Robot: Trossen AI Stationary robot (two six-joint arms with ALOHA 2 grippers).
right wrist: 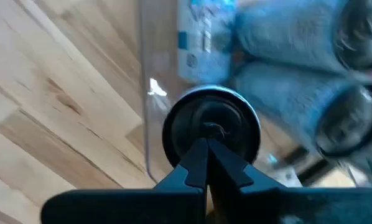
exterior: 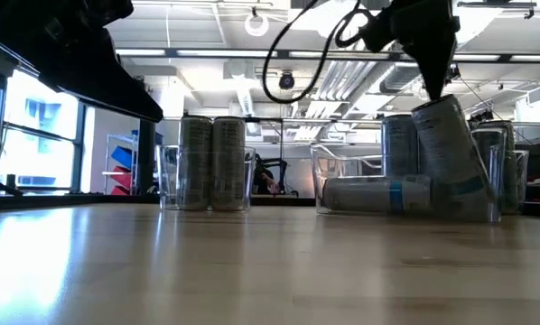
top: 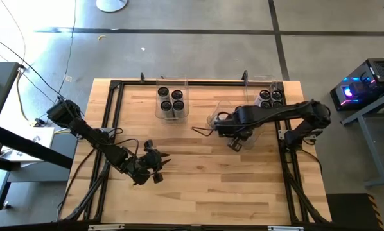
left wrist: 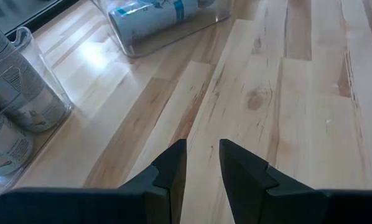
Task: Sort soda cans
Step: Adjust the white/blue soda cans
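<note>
Right gripper (right wrist: 206, 144): fingers pressed together on the dark top of a tilted can (right wrist: 211, 132), at the wall of the middle bin (exterior: 329, 171).
Left gripper (left wrist: 203, 163): fingers slightly apart, holding nothing, over bare table (top: 198, 173) near the front left.
Middle bin: one can lying on its side (left wrist: 152, 15), blue label showing.
Left bin (top: 172, 102): four cans upright.
Right bin (top: 271, 96): more cans upright, at the table's back right.
</note>
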